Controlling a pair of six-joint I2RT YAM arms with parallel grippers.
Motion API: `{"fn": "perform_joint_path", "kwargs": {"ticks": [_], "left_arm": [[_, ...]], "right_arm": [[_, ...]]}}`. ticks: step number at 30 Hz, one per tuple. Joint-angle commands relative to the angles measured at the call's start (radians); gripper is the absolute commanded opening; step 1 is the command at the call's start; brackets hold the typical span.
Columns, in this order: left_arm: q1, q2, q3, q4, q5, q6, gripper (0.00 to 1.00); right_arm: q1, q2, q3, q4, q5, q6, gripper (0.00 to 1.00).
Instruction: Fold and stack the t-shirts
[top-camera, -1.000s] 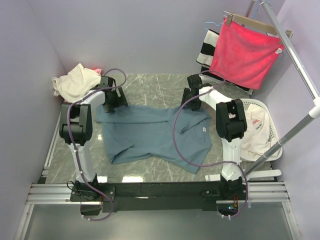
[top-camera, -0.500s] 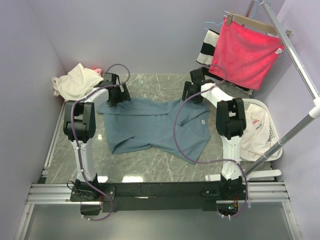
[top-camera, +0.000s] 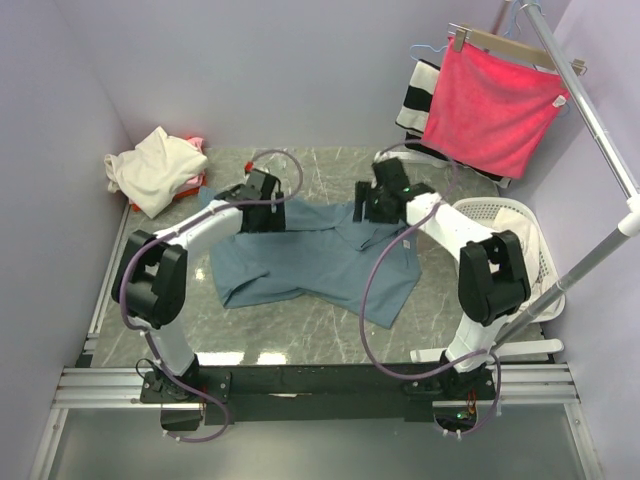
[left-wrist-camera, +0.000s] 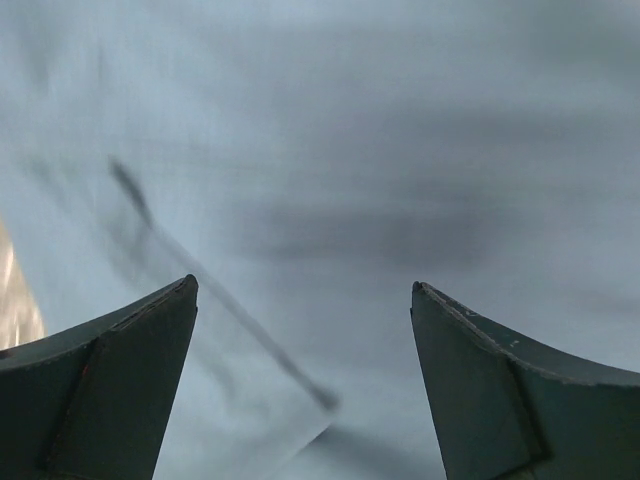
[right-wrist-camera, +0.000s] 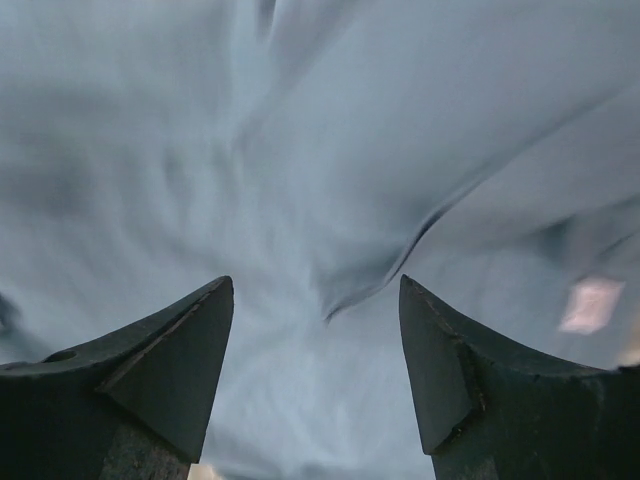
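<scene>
A dusty blue-grey t-shirt (top-camera: 300, 262) lies spread on the marble table (top-camera: 330, 170). My left gripper (top-camera: 268, 215) hangs open over its far edge, left of the middle. The right gripper (top-camera: 372, 208) is open over the far edge near the collar. In the left wrist view the left gripper (left-wrist-camera: 303, 284) shows only blurred blue cloth (left-wrist-camera: 400, 150) below it, with nothing between the fingers. The right gripper (right-wrist-camera: 315, 280) also stands over creased blue cloth (right-wrist-camera: 200, 150). A cream t-shirt (top-camera: 150, 165) is heaped at the far left on a pink-red one (top-camera: 190, 181). A white t-shirt with red print (top-camera: 508, 250) lies in the basket.
A white basket (top-camera: 548, 278) stands at the right edge of the table. A pink-red towel (top-camera: 490, 105) and a striped cloth (top-camera: 410, 95) hang at the back right beside a slanting metal rack pole (top-camera: 590, 120). Lilac walls close in the left and back.
Both grippers have risen from the shirt's shoulders, the left one also swinging inward toward its middle. The shirt's far edge now lies a little farther back on the table.
</scene>
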Motion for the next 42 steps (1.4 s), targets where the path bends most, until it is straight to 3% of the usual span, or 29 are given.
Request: {"fn": "perform_joint_path", "kwargs": {"ticks": [1,15,27,31,39,42], "left_arm": [[-0.078,-0.018,-0.058,-0.117,-0.161,-0.044,0.93],[-0.257,0.006,-0.153,-0.226,-0.138,-0.157,0.91],[-0.261,0.022,-0.158,-0.242,-0.185,-0.227,0.87],[-0.258,0.02,-0.131,-0.258,-0.235,-0.248,0.79],[-0.215,-0.007,-0.147,-0.262,-0.267,-0.266,0.73],[-0.198,-0.027,-0.168,-0.251,-0.261,-0.268,0.64]], "right_arm": [[0.088,-0.02,-0.075,-0.014,0.0,0.008,0.73],[0.173,-0.033,-0.199,-0.02,0.015,0.064,0.72],[0.188,-0.013,-0.261,0.009,0.015,0.08,0.7],[0.188,0.009,-0.284,0.017,0.015,0.083,0.66],[0.19,0.047,-0.299,0.014,0.015,0.089,0.63],[0.19,0.055,-0.302,0.014,0.015,0.091,0.63]]}}
